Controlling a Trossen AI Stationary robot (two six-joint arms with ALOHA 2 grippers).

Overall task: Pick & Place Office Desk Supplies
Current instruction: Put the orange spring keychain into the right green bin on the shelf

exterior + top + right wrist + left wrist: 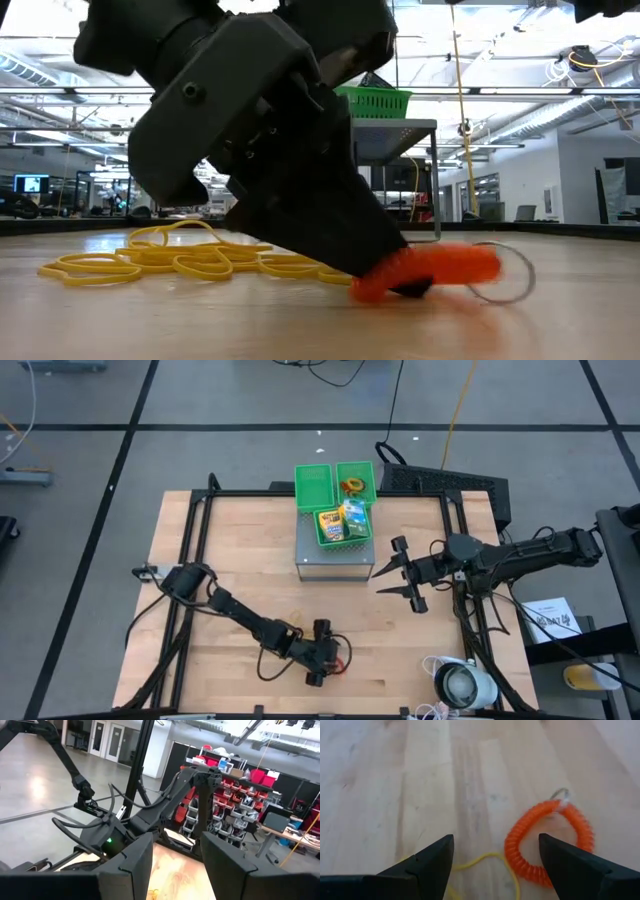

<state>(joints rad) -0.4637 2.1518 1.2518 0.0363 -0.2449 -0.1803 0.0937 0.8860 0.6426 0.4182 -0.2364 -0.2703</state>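
Hidden: in the low view the left gripper (395,285) fills the middle, covering part of the orange coil ring (430,270) and the near end of the rubber bands (165,258); whether a fingertip touches the ring cannot be told.
Cut off: in the left wrist view the ring's lower edge runs behind one dark finger (580,867), and only a loop of yellow band shows.
Hard to make out: the small items in the bins, seen from above.
Containers: green mesh bins (335,500) stand on a grey box (333,560) at the table's (240,560) far side; one holds the crayon box (330,525) and the green-white packet (354,518), another holds ring-like bits.
Left arm: bent low across the near table, gripper tipped down at the wood.
Left jaws: spread wide, closed on nothing; the orange ring lies by one fingertip, partly between the two, a metal loop at its far end.
Rubber bands: a tangle just behind the jaws.
Right arm: reaching in beside the grey box, right gripper (405,575) raised.
Right jaws: apart, empty.
Elsewhere: white round device (462,685) at the near corner.
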